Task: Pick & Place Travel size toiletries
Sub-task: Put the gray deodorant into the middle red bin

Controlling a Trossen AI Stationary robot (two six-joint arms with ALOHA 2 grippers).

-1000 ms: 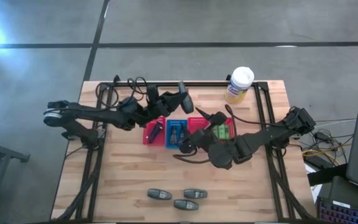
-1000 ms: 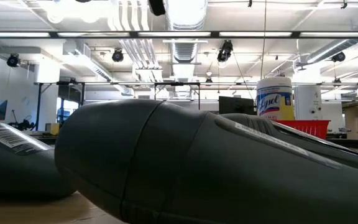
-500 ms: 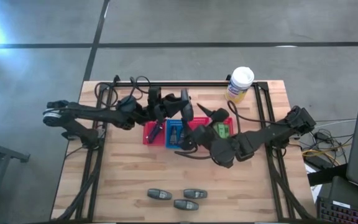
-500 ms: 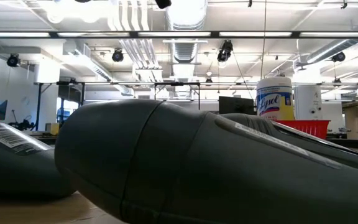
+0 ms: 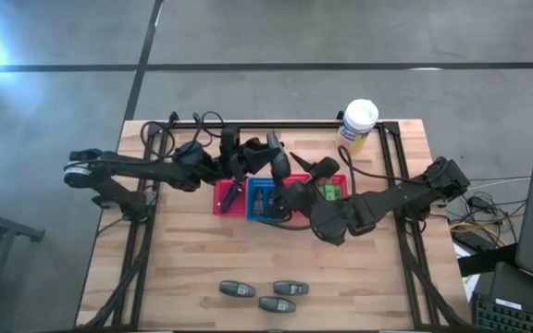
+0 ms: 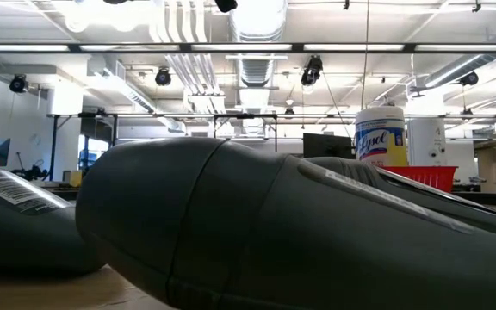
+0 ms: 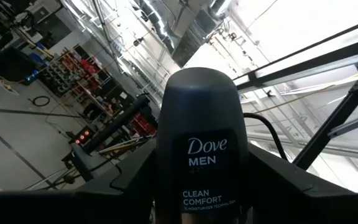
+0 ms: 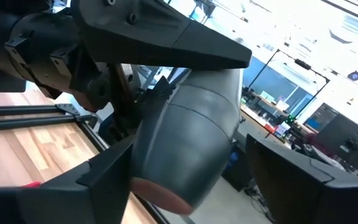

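Grey concrete floor [image 5: 359, 37]; ceiling ducts [image 6: 261, 21]; strip lights [image 6: 248, 47]

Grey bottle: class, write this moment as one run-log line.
object: grey bottle | left tool: shut on it | right tool: open around it | stage: handover over baskets

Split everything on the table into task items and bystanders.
Task items: Dove bottle in the left end effector; three grey oval bottles; green bottles in a red basket; blue basket; second red basket.
Bystander: canister.
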